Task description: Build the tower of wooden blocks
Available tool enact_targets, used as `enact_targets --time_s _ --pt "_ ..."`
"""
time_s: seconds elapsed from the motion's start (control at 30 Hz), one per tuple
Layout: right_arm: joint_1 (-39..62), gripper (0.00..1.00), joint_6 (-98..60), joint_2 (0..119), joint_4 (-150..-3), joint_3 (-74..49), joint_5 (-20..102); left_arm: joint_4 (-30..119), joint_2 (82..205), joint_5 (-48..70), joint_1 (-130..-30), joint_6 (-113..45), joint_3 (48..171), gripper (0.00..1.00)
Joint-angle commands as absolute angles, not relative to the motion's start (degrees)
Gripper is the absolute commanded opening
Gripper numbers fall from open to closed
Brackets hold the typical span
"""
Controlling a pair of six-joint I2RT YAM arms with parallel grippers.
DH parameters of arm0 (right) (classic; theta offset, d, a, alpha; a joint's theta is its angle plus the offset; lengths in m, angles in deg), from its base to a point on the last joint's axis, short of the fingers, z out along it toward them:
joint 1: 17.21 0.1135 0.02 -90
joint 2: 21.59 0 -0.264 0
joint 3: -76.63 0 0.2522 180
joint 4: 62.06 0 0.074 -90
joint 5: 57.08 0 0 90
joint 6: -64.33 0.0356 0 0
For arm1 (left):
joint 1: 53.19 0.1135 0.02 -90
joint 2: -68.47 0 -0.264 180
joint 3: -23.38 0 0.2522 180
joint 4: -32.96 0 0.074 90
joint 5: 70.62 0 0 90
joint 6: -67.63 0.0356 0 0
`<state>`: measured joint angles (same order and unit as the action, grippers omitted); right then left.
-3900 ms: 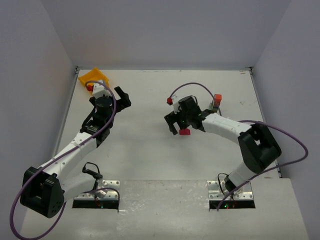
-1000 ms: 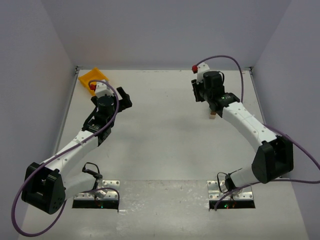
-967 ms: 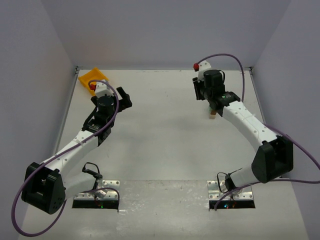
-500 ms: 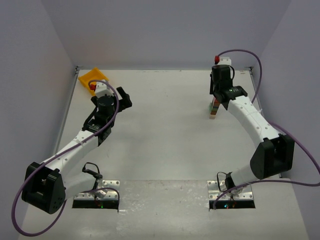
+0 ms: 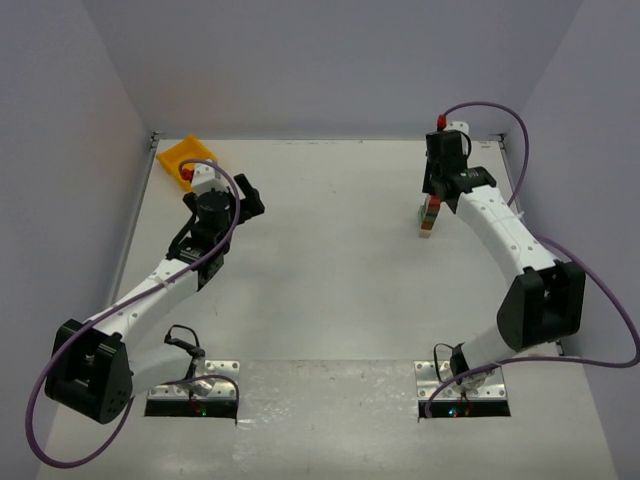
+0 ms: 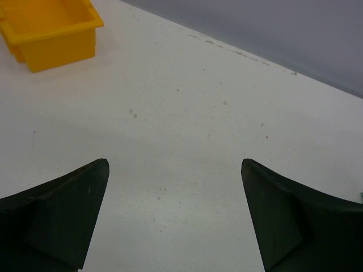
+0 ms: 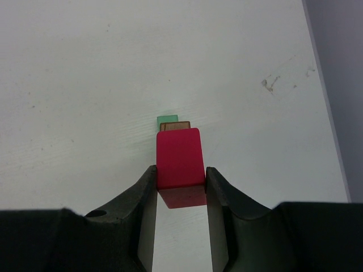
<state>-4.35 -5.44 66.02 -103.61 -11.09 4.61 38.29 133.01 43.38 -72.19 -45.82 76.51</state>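
The wood block tower point(image 5: 428, 224) stands at the back right of the table as a narrow multicoloured stack. My right gripper point(image 5: 436, 197) hangs directly over it, shut on a magenta block point(image 7: 180, 157). In the right wrist view that block sits between the two black fingers point(image 7: 139, 204) and covers most of the stack. Only a brown edge point(image 7: 174, 126) and a green edge point(image 7: 167, 119) peek out beyond it. Whether the magenta block touches the stack cannot be told. My left gripper point(image 5: 248, 196) is open over bare table at the left, with nothing between its fingers point(image 6: 62, 209).
A yellow bin point(image 5: 186, 153) sits in the back left corner, also visible up left in the left wrist view as the yellow bin point(image 6: 48, 28). Grey walls close in the table on three sides; the tower stands near the right wall.
My right arm has carried the magenta block to the right and back, from beside the tower to directly above it. The left arm has barely shifted.
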Motion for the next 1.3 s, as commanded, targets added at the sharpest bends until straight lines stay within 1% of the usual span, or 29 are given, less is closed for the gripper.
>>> enact_targets --time_s 0.0,0.6,1.1,1.27 --pt "-4.7 0.07 -2.2 66.4 -105.1 -15.2 2.6 35.3 132.9 44.6 -71.6 -46.0 77.9 1.00" --pt "-6.0 0.09 -2.4 71.5 -107.9 -20.2 6.1 35.7 133.7 45.0 -71.6 -46.2 78.0 1.00" --pt "-7.2 0.11 -2.6 71.3 -109.3 -19.5 6.7 35.7 134.5 44.7 -71.6 -46.2 78.5 1.00" --pt "-7.4 0.11 -2.6 71.3 -109.4 -19.8 9.1 35.6 134.7 44.4 -71.6 -46.1 78.5 1.00"
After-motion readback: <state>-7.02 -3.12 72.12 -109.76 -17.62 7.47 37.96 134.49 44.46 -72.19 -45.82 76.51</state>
